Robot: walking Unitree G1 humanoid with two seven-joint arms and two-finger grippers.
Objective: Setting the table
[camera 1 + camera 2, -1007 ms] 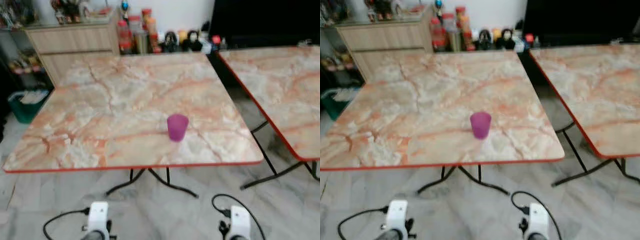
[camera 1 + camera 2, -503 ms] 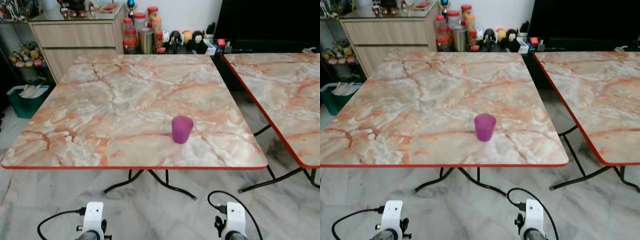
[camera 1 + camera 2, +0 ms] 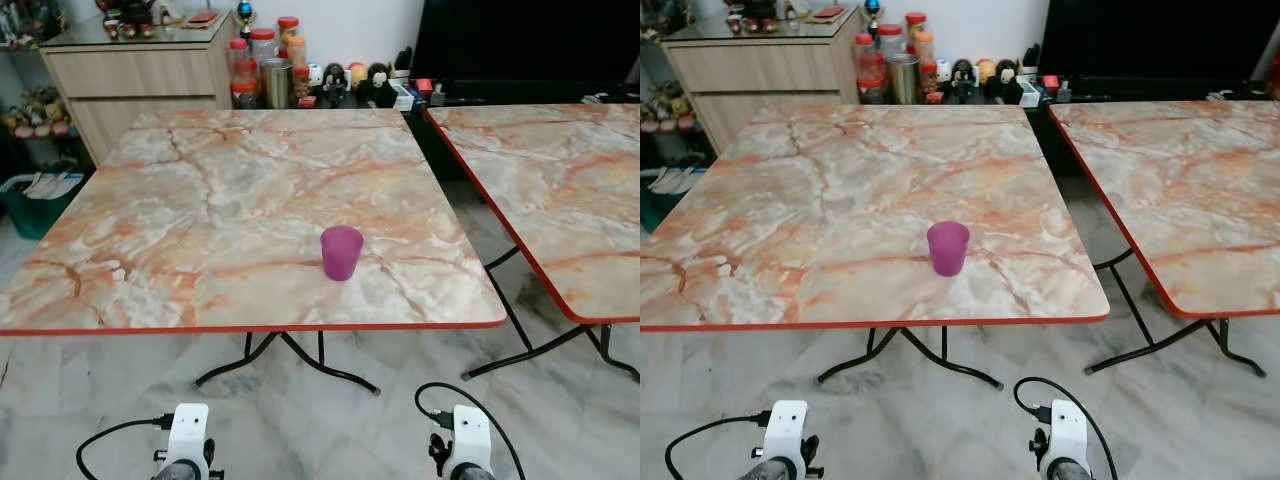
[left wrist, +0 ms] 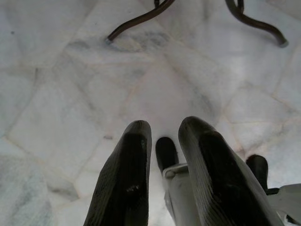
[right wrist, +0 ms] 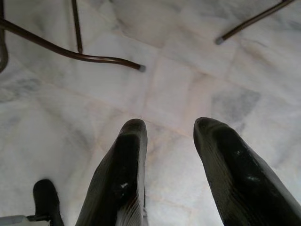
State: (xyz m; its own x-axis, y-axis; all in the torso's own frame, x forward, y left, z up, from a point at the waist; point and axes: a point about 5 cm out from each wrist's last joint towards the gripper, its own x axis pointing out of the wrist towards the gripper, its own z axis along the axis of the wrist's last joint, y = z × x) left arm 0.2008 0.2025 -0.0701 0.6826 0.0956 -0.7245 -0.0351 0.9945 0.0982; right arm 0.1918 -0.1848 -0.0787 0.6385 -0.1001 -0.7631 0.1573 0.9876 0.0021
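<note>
purple cup (image 3: 341,252) on marble table (image 3: 200,190); grey tiled floor (image 3: 330,420).

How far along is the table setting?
Done: one purple cup stands upright on the marble table, near its front edge. In hand: nothing; the left gripper and right gripper hang over the floor, jaws apart and empty. Left: the second table carries no setting, and no plates or cutlery appear on either.

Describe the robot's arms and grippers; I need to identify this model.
Each wrist ends in a white block, left and right, with a looping black cable. The left gripper and right gripper each have two long, rounded black fingers.
</note>
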